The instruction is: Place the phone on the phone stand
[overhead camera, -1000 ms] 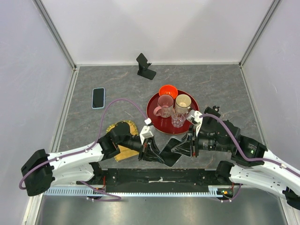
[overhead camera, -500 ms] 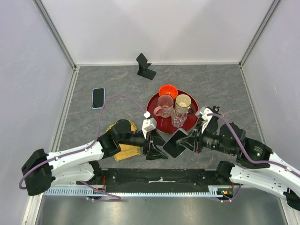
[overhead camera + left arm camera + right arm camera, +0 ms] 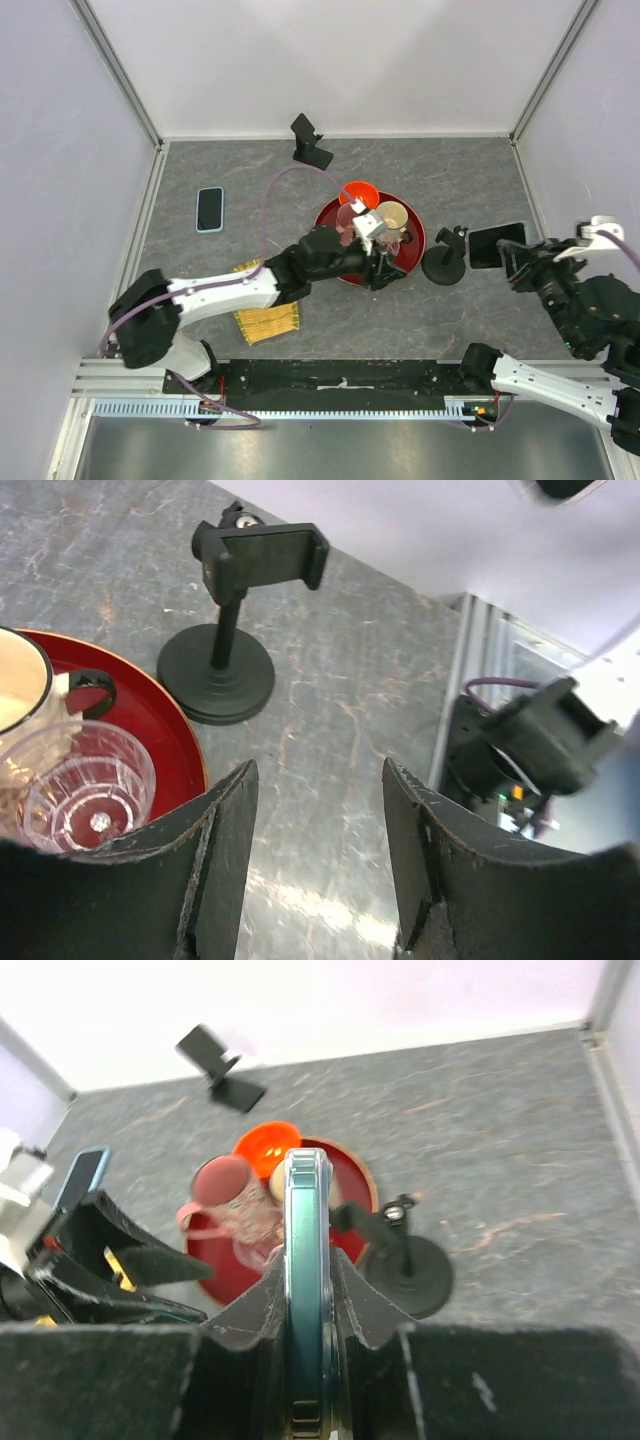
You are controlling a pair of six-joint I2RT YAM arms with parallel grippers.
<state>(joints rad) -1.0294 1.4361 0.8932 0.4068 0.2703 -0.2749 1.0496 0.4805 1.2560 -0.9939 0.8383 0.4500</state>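
Phone (image 3: 305,1260) is gripped edge-on in the right tool (image 3: 306,1305), just right of the stand (image 3: 443,268). The left tool (image 3: 318,780) is spread empty beside the tray (image 3: 170,745). The phone's flat face should be turned toward the stand's clamp and eased in squarely, so the stand is not tipped.

Swinging the right gripper (image 3: 306,1285) from the near centre out to the right, carrying the dark phone (image 3: 497,246) clamped edge-up. Reaching the left gripper (image 3: 380,268) farther, clear of the phone, over the red tray's (image 3: 418,232) near rim. Uncovering the round-based phone stand (image 3: 443,265) just right of the tray.
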